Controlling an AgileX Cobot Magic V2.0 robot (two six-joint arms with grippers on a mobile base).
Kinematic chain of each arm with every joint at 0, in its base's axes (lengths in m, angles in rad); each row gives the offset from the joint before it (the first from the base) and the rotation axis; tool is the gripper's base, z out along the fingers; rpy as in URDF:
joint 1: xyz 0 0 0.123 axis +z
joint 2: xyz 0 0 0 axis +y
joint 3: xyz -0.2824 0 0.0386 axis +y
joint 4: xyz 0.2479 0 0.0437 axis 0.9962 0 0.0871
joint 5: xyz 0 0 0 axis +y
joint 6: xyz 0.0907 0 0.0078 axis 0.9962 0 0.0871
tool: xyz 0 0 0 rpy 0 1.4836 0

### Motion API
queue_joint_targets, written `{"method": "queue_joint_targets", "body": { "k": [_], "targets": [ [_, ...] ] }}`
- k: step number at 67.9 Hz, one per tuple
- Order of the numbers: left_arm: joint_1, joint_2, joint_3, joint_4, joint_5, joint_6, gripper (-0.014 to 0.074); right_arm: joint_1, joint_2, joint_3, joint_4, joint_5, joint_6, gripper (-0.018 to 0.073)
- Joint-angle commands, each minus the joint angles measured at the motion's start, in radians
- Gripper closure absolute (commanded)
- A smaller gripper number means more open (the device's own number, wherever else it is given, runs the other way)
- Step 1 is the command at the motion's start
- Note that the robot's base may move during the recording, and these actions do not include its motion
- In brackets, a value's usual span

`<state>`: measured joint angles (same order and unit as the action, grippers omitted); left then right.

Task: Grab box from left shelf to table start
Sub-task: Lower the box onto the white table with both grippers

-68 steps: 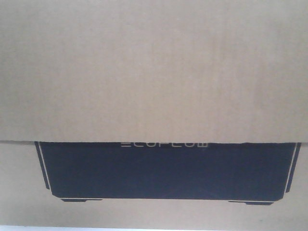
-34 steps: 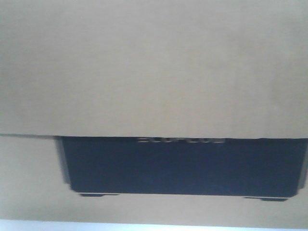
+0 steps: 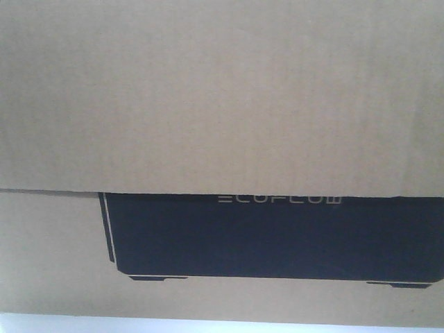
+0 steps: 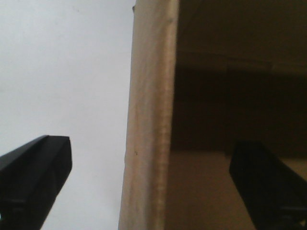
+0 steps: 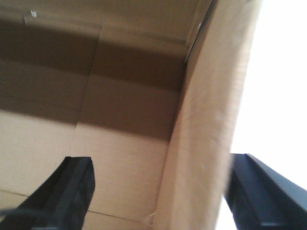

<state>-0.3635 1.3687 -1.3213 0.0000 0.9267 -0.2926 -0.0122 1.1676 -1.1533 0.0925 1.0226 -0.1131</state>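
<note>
The brown cardboard box (image 3: 222, 97) fills the front view, with its plain flap over the black "ECOFLOW" rectangle (image 3: 277, 236). A thin pale strip of the table (image 3: 208, 326) shows under it. My left gripper (image 4: 151, 158) is open and straddles the box's side wall (image 4: 148, 120): one finger (image 4: 33, 177) is outside, the other (image 4: 268, 191) inside, both apart from the wall. My right gripper (image 5: 160, 165) is open and straddles the opposite wall (image 5: 206, 143): one finger (image 5: 67, 196) is inside, the other (image 5: 264, 191) is outside, close to the wall. The left shelf is out of view.
A bright white background lies outside the box in both wrist views. The box's shadowed inside (image 4: 240, 96) shows beyond the left gripper's inner finger. The box blocks everything else in the front view.
In the front view the box's black print has shifted right and slightly up. The pale strip along the bottom has grown a little taller.
</note>
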Motion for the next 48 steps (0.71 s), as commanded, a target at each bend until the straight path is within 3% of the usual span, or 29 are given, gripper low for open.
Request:
{"method": "queue_joint_targets", "body": {
  "k": [1,19,26,33,41,48],
  "targets": [
    [-0.005,-0.079,-0.05,-0.005,-0.049,0.013,0.0025,-0.001,-0.063,-0.033,-0.033,-0.061,0.012,-0.0066],
    [-0.005,-0.238,-0.054,0.0,-0.029,0.111,0.0027,-0.001,-0.24,-0.032,-0.042,-0.057,0.034,-0.0058],
    [-0.005,-0.341,-0.02,0.0,-0.033,0.17,0.0073,-0.001,-0.338,-0.028,-0.042,-0.051,0.037,0.0062],
    [-0.005,-0.435,0.058,0.0,-0.054,0.208,0.0185,-0.001,-0.423,-0.015,-0.042,-0.045,0.036,0.0264],
    [-0.005,-0.571,0.186,0.0,-0.112,0.214,0.0374,-0.001,-0.525,0.05,-0.042,-0.075,0.036,0.0505],
    [-0.005,-0.691,0.313,0.0,-0.174,0.214,0.0554,-0.001,-0.62,0.148,-0.042,-0.114,0.036,0.0499]
  ]
}}
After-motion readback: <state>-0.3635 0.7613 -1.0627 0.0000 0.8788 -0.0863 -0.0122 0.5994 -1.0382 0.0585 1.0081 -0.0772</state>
